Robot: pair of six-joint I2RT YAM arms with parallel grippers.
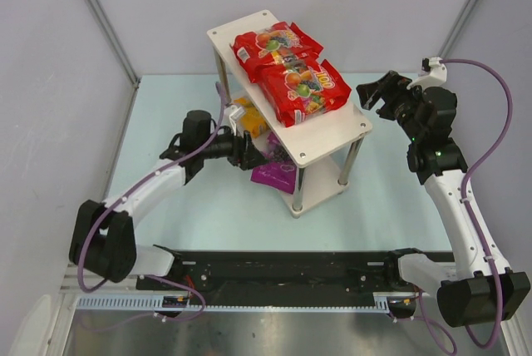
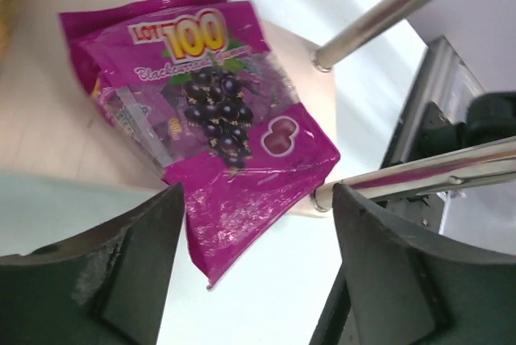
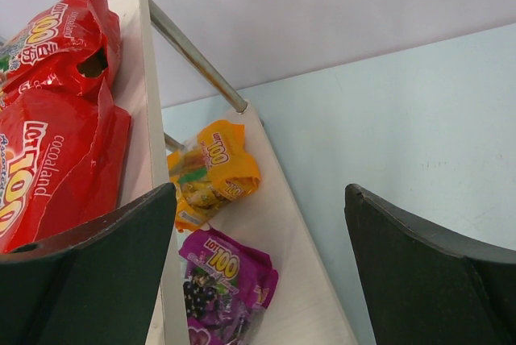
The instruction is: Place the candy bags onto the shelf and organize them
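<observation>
Left wrist view: left gripper (image 2: 256, 200) gapes open at lower frame. The purple candy bag (image 2: 218, 119) lies free at centre on the shelf's lower board (image 2: 48, 127), one corner overhanging. At the overhead view's right, the right gripper (image 1: 378, 90) hangs open and empty beside the top board (image 1: 241, 27), which carries two red bags (image 1: 306, 88).

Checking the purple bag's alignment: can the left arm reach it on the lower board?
Probably yes: the open left gripper faces the purple bag, with nothing between them; shelf legs stand aside.
</observation>
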